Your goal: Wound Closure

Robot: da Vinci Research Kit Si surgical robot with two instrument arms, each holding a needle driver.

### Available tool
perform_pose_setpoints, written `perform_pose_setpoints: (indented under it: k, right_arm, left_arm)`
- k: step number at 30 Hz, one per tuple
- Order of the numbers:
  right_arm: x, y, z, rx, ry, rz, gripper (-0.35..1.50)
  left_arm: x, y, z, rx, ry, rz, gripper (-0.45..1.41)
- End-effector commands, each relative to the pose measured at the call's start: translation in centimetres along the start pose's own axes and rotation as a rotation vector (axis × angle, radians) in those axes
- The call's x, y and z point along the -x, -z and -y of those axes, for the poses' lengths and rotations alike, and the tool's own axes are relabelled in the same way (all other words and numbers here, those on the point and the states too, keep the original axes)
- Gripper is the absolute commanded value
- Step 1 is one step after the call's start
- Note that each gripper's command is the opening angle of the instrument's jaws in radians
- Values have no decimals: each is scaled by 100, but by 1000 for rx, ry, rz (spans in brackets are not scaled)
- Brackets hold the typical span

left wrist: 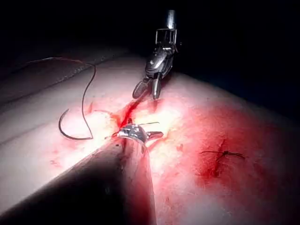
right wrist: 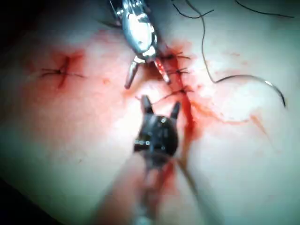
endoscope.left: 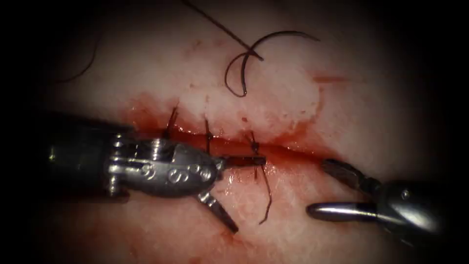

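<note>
Pale tissue (endoscope.left: 371,112) under strong light, wet with red fluid (endoscope.left: 146,115) along the cut (endoscope.left: 293,152); three stitches cross it. Left tool (endoscope.left: 243,194): jaws spread wide, upper one lying on the cut beside the nearest stitch (endoscope.left: 255,146), holding nothing. Right tool (endoscope.left: 326,188): jaws spread, empty, at the cut's right end. Needle (endoscope.left: 246,63) lies free on the tissue well beyond both tips, not in tissue, thread (endoscope.left: 220,24) trailing off. Judgement: any pickup needs a clear reach over the stitches; open room lies beyond the cut, tight between the tips.
</note>
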Motion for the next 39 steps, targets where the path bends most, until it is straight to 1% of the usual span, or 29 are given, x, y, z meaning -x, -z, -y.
perform_pose_setpoints:
  k: [1,3,6,10,13,22,25,28,29,31,32,34,35,36,37,39]
  right_arm:
    - [3,-8,2,-1,0,2,133]
    - [3,-8,2,2,0,1,133]
    - [3,-9,2,2,1,1,133]
    - [5,-10,0,3,2,-2,133]
    - [7,-9,-2,7,3,-3,133]
    - [8,-4,-5,10,3,-3,133]
    - [8,-2,-7,18,3,-5,133]
    - [9,0,-8,20,4,-5,133]
    - [9,0,-8,22,4,-6,133]
    - [9,0,-8,22,4,-6,133]
    - [9,0,-8,22,4,-6,133]
    - [9,0,-8,22,4,-6,133]
    - [9,0,-8,22,4,-6,133]
    - [9,0,-8,22,4,-6,133]
    - [9,0,-8,22,4,-6,133]
    - [9,0,-8,23,4,-6,133]
  left_arm:
    - [5,-10,3,2,-19,-1,89]
    - [13,-16,7,2,-50,0,89]
    - [16,-20,8,1,-52,2,89]
    - [11,-29,8,-2,-59,4,89]
    - [3,-34,6,0,-95,-18,83]
    - [-7,-40,4,4,-130,-34,71]
    - [-9,-41,3,6,-134,-39,63]
    - [-8,-42,3,8,-137,-39,46]
    - [-7,-44,2,11,-140,-40,37]
    - [-7,-45,1,10,-141,-42,34]
    - [-7,-46,1,9,-143,-45,27]
    - [-7,-46,1,8,-146,-51,5]
    - [-7,-46,1,8,-147,-55,-10]
    - [-6,-44,0,8,-148,-59,-35]
    - [-6,-42,-1,10,-149,-64,-45]
    - [-6,-36,-1,-1,-151,-65,-45]
